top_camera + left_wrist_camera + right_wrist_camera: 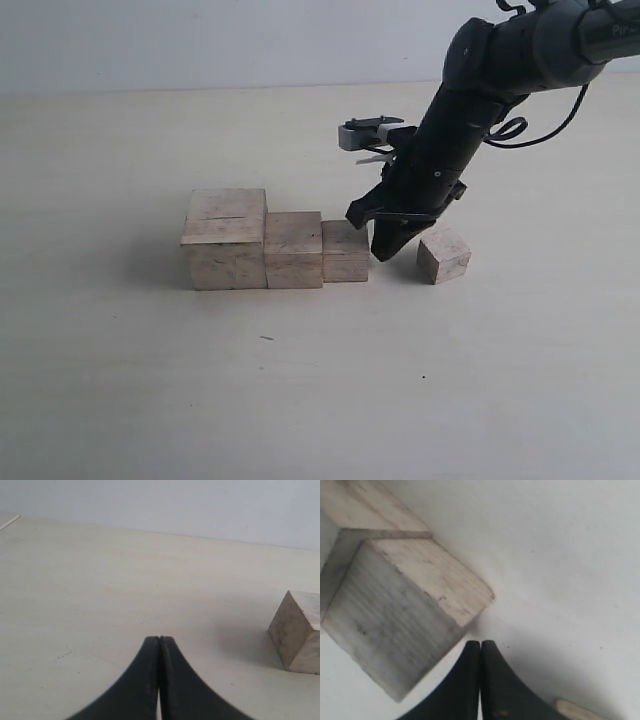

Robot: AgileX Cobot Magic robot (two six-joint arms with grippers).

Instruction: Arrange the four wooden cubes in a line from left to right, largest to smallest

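Gripping nothing, right tool closed beside third-largest cube, left tool closed too

On my feed, a pale cream bench meets a plain whitish wall; a small dark speck marks its near surface, and a thin white strip lies by one far edge.
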